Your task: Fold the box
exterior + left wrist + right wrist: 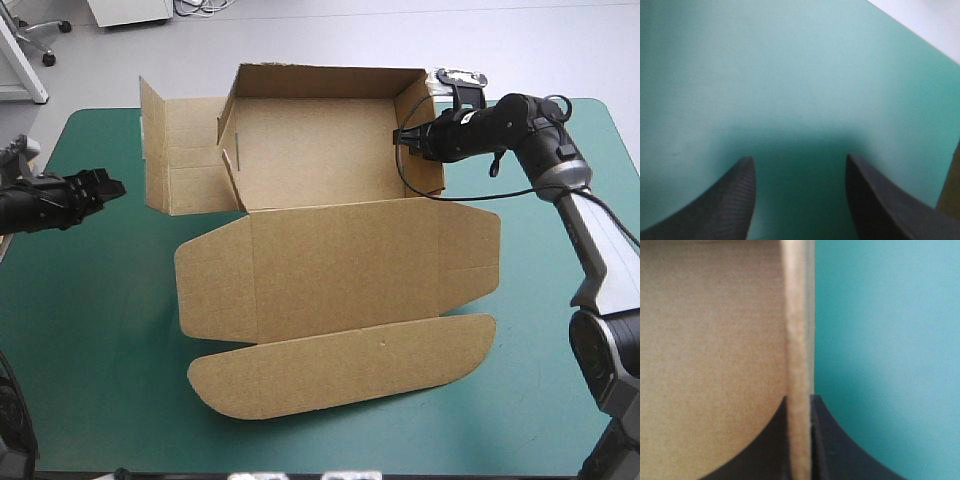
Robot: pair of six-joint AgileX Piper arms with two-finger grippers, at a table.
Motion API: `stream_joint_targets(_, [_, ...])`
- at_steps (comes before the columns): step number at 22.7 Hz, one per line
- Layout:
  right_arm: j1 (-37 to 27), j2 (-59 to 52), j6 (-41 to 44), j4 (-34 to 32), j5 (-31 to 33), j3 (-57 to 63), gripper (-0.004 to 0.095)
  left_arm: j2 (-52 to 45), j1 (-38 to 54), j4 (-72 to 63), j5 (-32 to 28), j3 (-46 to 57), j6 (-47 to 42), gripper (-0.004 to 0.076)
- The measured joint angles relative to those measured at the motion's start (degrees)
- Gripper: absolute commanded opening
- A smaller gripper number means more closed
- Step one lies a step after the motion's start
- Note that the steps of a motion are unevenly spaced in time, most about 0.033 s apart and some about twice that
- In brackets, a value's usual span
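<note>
Brown box [320,150] an open tray, lid flat, right claw [402,138] pinching its right wall, left claw [112,187] spread, empty

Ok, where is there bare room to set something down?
Bare teal-green cover at the near-left corner, between the flat lid of the box and the left gripper; also the near-right corner, right of the lid. Crowded: the middle and far side, filled by the box, right gripper clamped on its right wall.

The teal-green cover [110,340] lies smooth and bare along its near side, its far corners rounded, with pale grey floor [560,50] beyond it, and a wheeled chair base [48,57] at far left.
</note>
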Motion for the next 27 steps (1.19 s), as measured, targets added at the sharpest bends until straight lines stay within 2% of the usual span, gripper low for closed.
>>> stream_joint_targets(4, [0.0,0.1,-0.1,0.0,0.0,0.0,-0.0014,3.9,0.0,-13.9,-0.4,5.9,8.4,0.0396])
stream_joint_targets(7, [0.0,0.3,-0.2,0.6,-0.3,0.0,-0.0014,8.0,-0.2,-28.9,3.7,8.1,17.1,0.0397])
stream_joint_targets(11, [0.0,0.6,-0.2,0.7,-0.6,0.0,-0.0014,11.2,-4.7,-37.6,9.1,8.1,22.0,0.0396])
stream_joint_targets(14, [0.0,1.3,-0.2,0.8,-0.6,0.0,-0.0014,11.5,-9.0,-39.6,9.7,7.5,23.3,0.0396])
stream_joint_targets(27, [0.0,1.7,1.0,-2.9,-0.6,0.0,-0.0014,9.8,-13.6,-41.3,10.3,0.3,20.7,0.0396])
